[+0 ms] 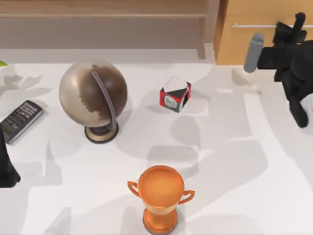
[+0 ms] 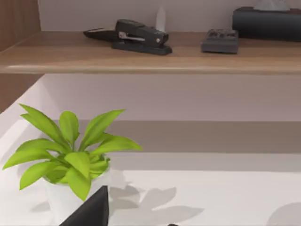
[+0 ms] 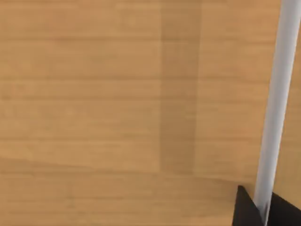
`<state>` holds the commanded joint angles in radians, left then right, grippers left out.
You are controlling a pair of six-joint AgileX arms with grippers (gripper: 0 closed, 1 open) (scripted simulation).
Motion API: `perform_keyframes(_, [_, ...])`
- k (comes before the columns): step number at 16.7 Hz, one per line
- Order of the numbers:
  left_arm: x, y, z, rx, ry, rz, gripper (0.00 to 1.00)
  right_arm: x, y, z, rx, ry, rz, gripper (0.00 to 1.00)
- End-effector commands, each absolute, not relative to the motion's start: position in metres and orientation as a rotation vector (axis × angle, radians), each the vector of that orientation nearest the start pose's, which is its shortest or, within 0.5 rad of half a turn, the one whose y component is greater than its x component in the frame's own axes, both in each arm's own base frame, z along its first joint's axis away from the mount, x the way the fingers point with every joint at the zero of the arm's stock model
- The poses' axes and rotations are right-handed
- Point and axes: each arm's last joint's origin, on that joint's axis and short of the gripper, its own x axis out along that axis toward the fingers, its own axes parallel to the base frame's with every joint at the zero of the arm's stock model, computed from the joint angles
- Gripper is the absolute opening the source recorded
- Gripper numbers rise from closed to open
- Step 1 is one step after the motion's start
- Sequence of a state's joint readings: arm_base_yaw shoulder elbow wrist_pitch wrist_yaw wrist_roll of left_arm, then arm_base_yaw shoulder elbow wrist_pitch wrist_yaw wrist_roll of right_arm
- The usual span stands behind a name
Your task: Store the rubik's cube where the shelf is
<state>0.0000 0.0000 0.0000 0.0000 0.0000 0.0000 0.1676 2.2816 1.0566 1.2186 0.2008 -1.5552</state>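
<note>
The right gripper (image 1: 297, 22) is up against the light-wood drawer front (image 1: 264, 46), far to the right of the globe (image 1: 93, 95) and behind it, at the right end of the thin silver bar handle (image 1: 254, 25). The right wrist view has that bar running close past the gripper's tip, with its long axis across the drawer. Whether the gripper is spread or clamped on the bar I cannot tell. I cannot place the rubik's cube itself. The cube just right of the globe is the red, white and black emblem cube (image 1: 175, 94), not the tiled one, so my guess is that the task's cube sits behind the closed drawer front. If so, the coming move is a straight pull on the handle, away from the cabinet. The shelf (image 1: 102, 17) lies directly behind the globe, so the cube must later travel leftward to reach it. The left arm (image 1: 6, 169) is parked left of the globe, its grip state unclear.
</note>
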Motion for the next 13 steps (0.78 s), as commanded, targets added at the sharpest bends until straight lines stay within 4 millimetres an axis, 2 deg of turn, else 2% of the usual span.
perform_keyframes(3, [0.106,-0.001,0.16,0.0,0.0,0.0,1.0,0.414,0.072,0.089,-1.564,0.005,-0.006,0.0])
perform_keyframes(6, [0.106,-0.001,0.16,0.0,0.0,0.0,1.0,0.384,0.07,0.085,-1.57,0.022,0.007,0.0])
perform_keyframes(8, [0.106,-0.001,0.16,0.0,0.0,0.0,1.0,0.371,0.071,0.087,-1.57,0.015,0.001,0.0])
perform_keyframes(13, [0.106,-0.001,0.16,0.0,0.0,0.0,1.0,0.368,0.07,0.087,-1.569,0.015,0.0,0.0])
